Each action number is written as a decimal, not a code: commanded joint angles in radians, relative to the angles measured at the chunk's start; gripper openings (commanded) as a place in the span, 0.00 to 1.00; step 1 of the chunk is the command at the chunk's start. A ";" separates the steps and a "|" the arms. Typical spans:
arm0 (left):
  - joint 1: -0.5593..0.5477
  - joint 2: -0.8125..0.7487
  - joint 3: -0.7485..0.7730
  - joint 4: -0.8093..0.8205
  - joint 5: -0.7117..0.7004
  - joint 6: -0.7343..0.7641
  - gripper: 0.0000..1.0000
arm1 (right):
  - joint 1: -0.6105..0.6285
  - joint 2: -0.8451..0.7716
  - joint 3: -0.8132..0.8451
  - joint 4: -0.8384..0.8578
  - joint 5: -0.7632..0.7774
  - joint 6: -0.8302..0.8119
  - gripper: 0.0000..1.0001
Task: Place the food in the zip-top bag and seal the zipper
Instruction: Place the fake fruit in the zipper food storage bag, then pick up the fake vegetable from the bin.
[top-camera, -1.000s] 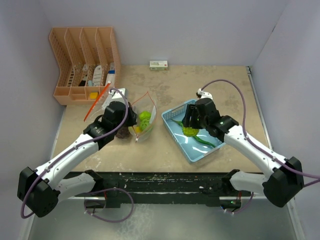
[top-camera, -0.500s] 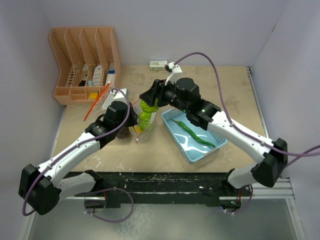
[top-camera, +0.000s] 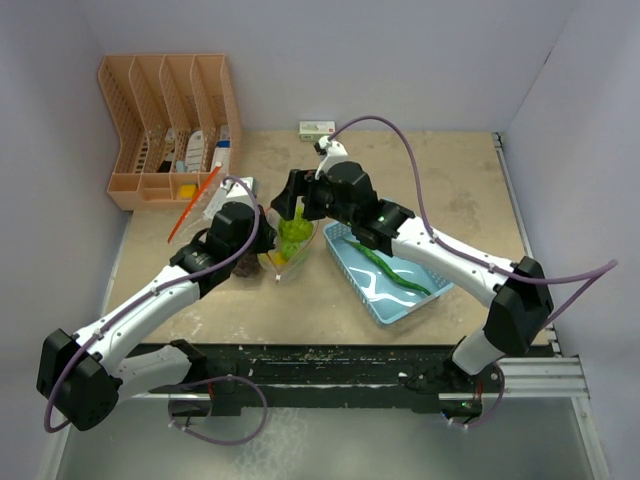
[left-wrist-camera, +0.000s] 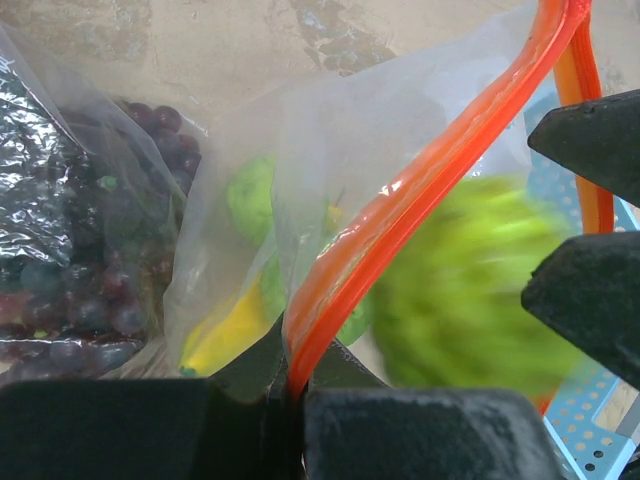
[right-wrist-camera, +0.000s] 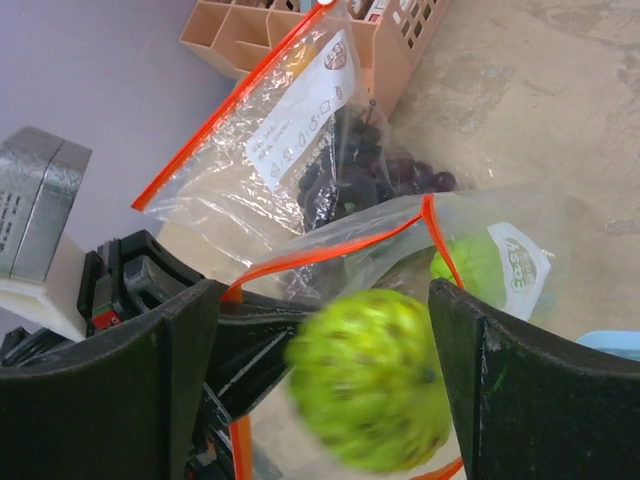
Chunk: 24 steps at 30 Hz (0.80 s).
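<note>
The clear zip-top bag (top-camera: 285, 262) stands open mid-table, and my left gripper (left-wrist-camera: 295, 378) is shut on its orange zipper rim (left-wrist-camera: 420, 195). My right gripper (right-wrist-camera: 340, 385) hovers open over the bag's mouth. A bumpy lime-green fruit (right-wrist-camera: 370, 380) is blurred between its fingers with a gap on each side. From above this fruit (top-camera: 293, 232) is at the bag's opening. Inside lie another green fruit (right-wrist-camera: 475, 265) and a yellow banana (left-wrist-camera: 225, 330). Dark grapes (left-wrist-camera: 90, 270) show through a second bag (right-wrist-camera: 250, 130) beside it. A long green vegetable (top-camera: 395, 270) lies in the blue basket (top-camera: 352, 277).
An orange desk organizer (top-camera: 165, 120) stands at the back left, close behind the second bag. A small white box (top-camera: 318, 128) sits against the back wall. The blue basket lies right of the bag, under my right forearm.
My right arm lifted the lime-green fruit out of the basket and swung left over the bag's mouth. Its jaws widened and the fruit came loose. The left gripper kept its hold.
</note>
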 joint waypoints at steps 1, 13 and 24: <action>0.002 -0.008 0.033 0.039 0.008 -0.003 0.00 | 0.011 -0.052 0.036 -0.003 0.047 -0.039 0.88; 0.002 -0.003 0.052 0.033 0.003 0.013 0.00 | 0.011 -0.283 -0.057 -0.133 0.232 -0.083 0.88; 0.002 -0.028 0.064 0.016 0.006 0.017 0.00 | -0.098 -0.292 -0.271 -0.434 0.349 -0.091 0.81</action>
